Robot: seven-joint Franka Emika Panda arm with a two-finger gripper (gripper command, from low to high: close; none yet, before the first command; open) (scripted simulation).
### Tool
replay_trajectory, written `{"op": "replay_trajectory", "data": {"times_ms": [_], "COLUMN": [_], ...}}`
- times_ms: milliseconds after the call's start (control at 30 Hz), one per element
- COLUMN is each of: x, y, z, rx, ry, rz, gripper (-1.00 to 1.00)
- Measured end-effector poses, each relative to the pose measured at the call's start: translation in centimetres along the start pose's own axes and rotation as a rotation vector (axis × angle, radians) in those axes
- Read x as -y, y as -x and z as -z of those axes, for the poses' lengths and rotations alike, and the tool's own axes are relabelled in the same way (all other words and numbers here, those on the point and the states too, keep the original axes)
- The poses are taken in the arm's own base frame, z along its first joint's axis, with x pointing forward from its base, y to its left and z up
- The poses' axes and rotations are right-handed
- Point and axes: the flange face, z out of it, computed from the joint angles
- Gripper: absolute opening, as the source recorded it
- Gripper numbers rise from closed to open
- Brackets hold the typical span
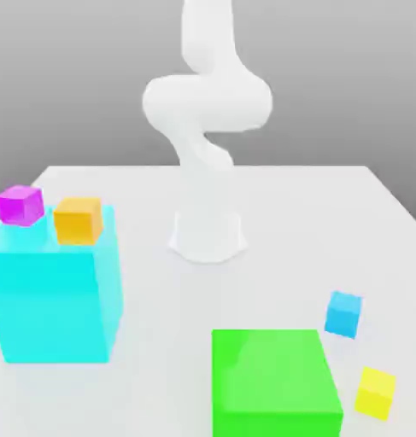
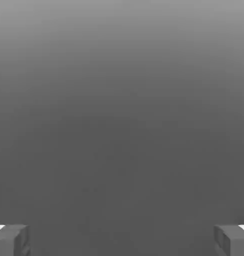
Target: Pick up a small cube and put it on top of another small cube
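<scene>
**Q:** Two small cubes must end up stacked; how much of that is done?

**A:** None, judging from the layout. The small plain sky-blue cube (image 1: 343, 313) sits alone on the white bench (image 1: 271, 205), toward the front corner at the exterior view's right, just beyond the far right corner of the large bright-green block (image 1: 275, 382). Nothing rests on it, and it rests on nothing but the bench.

**Q:** Where is a likely partner cube?

**A:** The small yellow cube (image 1: 375, 392) lies near it, closer to the front edge, apart from it and not touching. A small magenta cube (image 1: 20, 205) and a small orange cube (image 1: 79, 219) stand on top of the large cyan block (image 1: 53, 294) at the opposite side of the bench.

**Q:** And the tool?

**A:** In the hand view the gripper (image 2: 122, 240) has its two grey fingers (image 2: 11, 240) spread wide apart with nothing between them, facing plain grey background. The white arm (image 1: 207, 102) rises from its base at the bench's middle.

**Q:** What remains?

**A:** Everything, it appears: reaching, grasping, lifting, placing.
</scene>
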Motion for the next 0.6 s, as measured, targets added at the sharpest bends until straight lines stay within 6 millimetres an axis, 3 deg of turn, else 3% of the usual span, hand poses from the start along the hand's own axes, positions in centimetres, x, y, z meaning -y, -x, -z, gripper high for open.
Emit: {"op": "replay_trajectory", "data": {"times_ms": [133,300,467,600], "x": [1.2,-0.2,-4.0,-8.1], "y": [6.5,15.3,24.7,32.0], "z": [-9.0,-18.0,-24.2,-27.0], "rx": [0.070,0.152,0.235,0.300], "ry": [0.108,0.237,0.365,0.467], "rz": [-0.058,-0.129,-0.202,-0.262], "gripper": [0.00,0.00,0.00,0.00]}}
